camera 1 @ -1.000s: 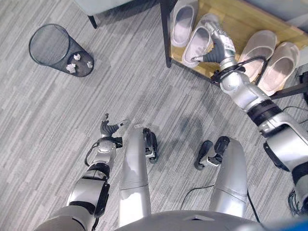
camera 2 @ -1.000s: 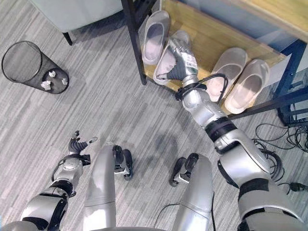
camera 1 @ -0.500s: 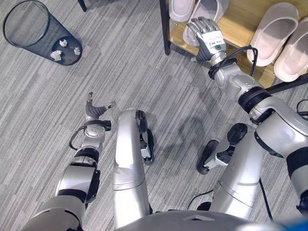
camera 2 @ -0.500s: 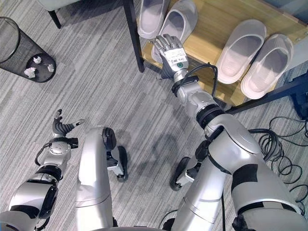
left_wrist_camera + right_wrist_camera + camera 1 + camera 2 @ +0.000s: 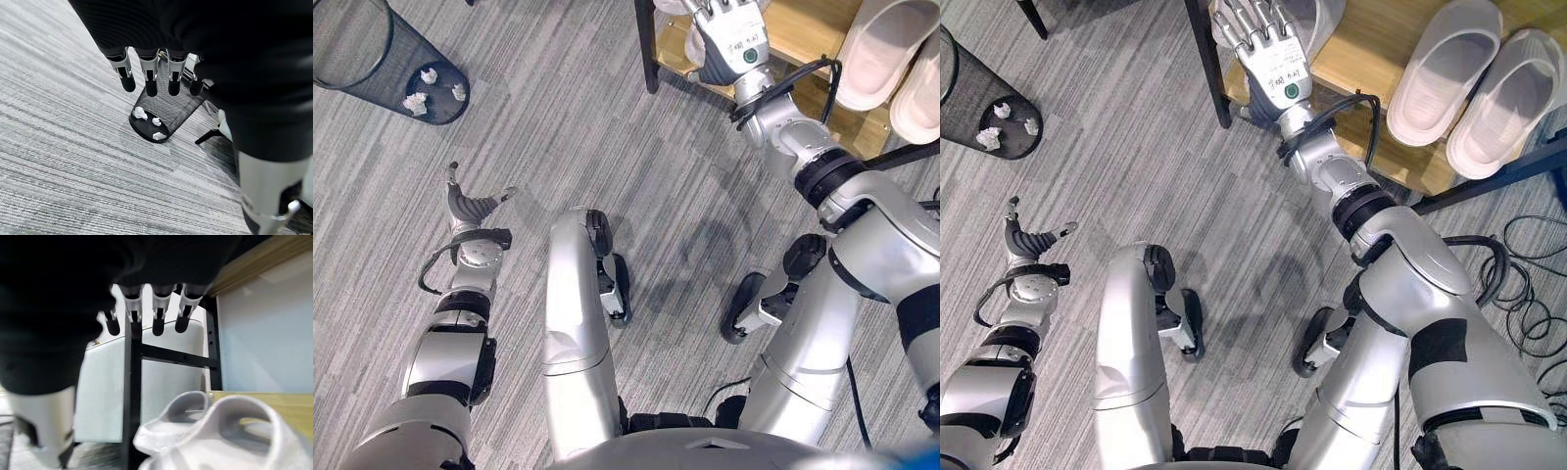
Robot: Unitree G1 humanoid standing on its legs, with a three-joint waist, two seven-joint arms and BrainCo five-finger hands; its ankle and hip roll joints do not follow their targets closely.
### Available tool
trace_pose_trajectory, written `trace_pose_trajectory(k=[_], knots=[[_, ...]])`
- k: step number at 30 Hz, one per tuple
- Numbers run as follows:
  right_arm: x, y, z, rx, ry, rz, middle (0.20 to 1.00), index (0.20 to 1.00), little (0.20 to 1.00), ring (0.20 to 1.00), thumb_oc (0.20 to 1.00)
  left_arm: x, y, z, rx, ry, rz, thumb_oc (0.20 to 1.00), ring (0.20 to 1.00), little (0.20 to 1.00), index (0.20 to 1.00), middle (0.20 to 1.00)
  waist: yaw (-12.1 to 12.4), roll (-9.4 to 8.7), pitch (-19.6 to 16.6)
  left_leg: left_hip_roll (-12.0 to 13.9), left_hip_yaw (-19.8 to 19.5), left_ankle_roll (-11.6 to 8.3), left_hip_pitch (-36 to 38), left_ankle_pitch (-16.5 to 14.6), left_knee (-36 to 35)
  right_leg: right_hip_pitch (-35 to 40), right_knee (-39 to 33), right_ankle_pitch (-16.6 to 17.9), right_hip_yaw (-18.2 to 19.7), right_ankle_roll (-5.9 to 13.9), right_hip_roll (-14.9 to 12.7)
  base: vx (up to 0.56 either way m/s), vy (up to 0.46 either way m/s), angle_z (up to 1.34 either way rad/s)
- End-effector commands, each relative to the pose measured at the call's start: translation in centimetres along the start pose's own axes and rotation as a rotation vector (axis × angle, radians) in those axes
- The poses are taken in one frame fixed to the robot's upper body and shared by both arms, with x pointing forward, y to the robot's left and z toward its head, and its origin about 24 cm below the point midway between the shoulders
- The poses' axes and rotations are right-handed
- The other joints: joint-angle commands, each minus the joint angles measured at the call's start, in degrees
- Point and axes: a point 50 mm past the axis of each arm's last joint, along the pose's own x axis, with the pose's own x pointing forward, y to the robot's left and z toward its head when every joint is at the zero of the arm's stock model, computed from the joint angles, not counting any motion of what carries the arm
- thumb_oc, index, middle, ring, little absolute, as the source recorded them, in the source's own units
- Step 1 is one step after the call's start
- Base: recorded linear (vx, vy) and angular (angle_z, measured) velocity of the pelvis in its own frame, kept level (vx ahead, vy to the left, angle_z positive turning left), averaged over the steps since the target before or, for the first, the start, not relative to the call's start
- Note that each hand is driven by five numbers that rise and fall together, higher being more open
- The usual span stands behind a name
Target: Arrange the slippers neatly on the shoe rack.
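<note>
**Slippers Sat on Rack as Robot's Right Hand Hovered Above**

Two pairs of pale slippers lay on the wooden shelf of the shoe rack (image 5: 1371,69). The right pair (image 5: 1479,83) rested side by side, touching, with their heels toward the shelf's front edge. The left pair (image 5: 215,431) sat near the rack's black corner post (image 5: 1206,59), partly hidden behind the right hand in the eye views; the right wrist view showed the two close together, one overlapping the other from that angle.

The right hand (image 5: 1268,49) was stretched out over the left pair, its back turned up, fingers (image 5: 157,313) straight and spread, holding nothing. Whether the fingers touched the slippers could not be told from the eye views; the wrist view showed a gap between the fingertips and the slippers below.

The left hand (image 5: 470,211) hung low over the grey striped carpet (image 5: 607,147), well away from the rack, palm facing inward with fingers (image 5: 149,81) loosely extended and thumb apart, empty.

A black wire-mesh bin (image 5: 382,59) stood upright on the carpet to the robot's left, well apart from the rack, with a few crumpled white paper scraps (image 5: 149,122) lying in its base. A pale upholstered seat on dark legs stood beyond the rack's post in the right wrist view.
</note>
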Motion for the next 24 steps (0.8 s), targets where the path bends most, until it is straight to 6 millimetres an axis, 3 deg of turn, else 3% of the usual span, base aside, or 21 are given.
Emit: trace_pose_trajectory(k=[1, 8, 13, 24], knots=[[3.0, -2.9, -0.5, -0.061, 0.020, -0.109, 1.000, 1.000, 1.000, 1.000, 1.000, 0.6, 1.0, 1.0, -0.033, -0.049, 0.084, 1.000, 1.000, 1.000, 1.000, 1.000, 1.77, -0.84, -1.72, -3.00, -8.18, 0.65, 1.18, -2.45, 3.00, 5.93, -1.75, 8.35, 7.80, 3.35, -1.27, 0.00, 0.000, 0.00], [2.4, -1.9, -1.4, -0.111, 0.079, -0.046, 1.000, 1.000, 1.000, 1.000, 1.000, 1.3, 1.3, 2.7, -0.084, -0.101, 0.136, 1.000, 1.000, 1.000, 1.000, 1.000, 1.72, -0.45, -1.40, -3.20, -8.22, 1.06, 1.18, -2.66, 3.72, 5.93, -0.77, 8.37, 8.60, 3.58, -1.15, 0.00, 0.014, 0.00], [2.3, -1.6, -1.4, -0.105, 0.090, -0.028, 1.000, 1.000, 1.000, 1.000, 1.000, 3.1, 2.3, 6.8, -0.166, -0.204, 0.195, 1.000, 1.000, 1.000, 1.000, 1.000, 1.81, -0.26, -0.64, -3.56, -8.38, 1.36, 1.18, -3.02, 4.80, 5.93, 0.39, 8.26, 9.36, 3.70, -1.18, 0.00, 0.006, 0.00], [2.2, -1.4, -2.0, -0.147, 0.121, 0.002, 1.000, 1.000, 1.000, 1.000, 1.000, 2.7, 1.9, 8.1, -0.171, -0.289, 0.163, 1.000, 1.000, 1.000, 1.000, 1.000, 2.87, -0.49, 0.58, -4.53, -7.57, 2.91, 1.18, -3.73, 5.78, 5.93, 0.74, 8.83, 11.03, 4.58, -1.14, 0.00, 0.031, 0.01]])
